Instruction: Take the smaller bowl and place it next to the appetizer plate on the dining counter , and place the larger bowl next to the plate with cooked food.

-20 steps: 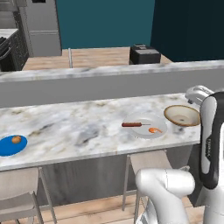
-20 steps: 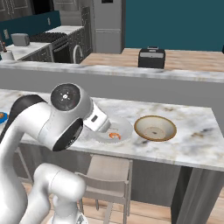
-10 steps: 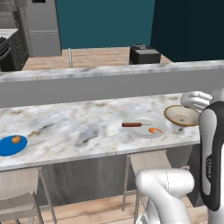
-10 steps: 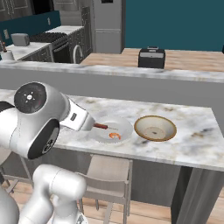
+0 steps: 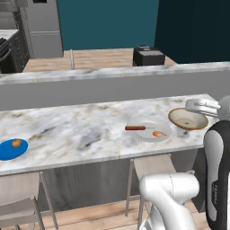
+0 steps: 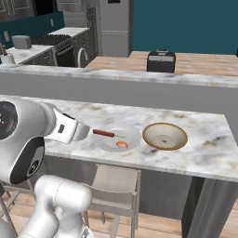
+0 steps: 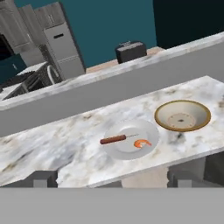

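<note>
The larger bowl (image 5: 187, 119) (image 6: 164, 135) (image 7: 182, 115), cream with an orange-brown rim, stands upright on the dining counter (image 5: 81, 130) near its right end. Just left of it lies the plate with cooked food (image 5: 148, 130) (image 6: 118, 137) (image 7: 129, 140), which carries a reddish-brown stick and a small orange piece. Far to the left is the blue appetizer plate (image 5: 12, 149) with one orange morsel. The smaller bowl is out of view. My gripper (image 7: 113, 178) is open, held back from the counter's front edge and above it, with nothing between its fingertips (image 7: 43, 178).
A raised grey ledge (image 5: 112, 83) runs behind the dining counter. A black toaster (image 5: 148, 55) (image 6: 161, 60) sits just behind the ledge. Pale stools (image 5: 152, 164) (image 6: 116, 179) stand under the front edge. A fridge and stove are at the far left.
My arm has swung back toward the base, its big joint sliding left in the right base view. The bowl and both plates have stayed put. The gripper has stayed open.
</note>
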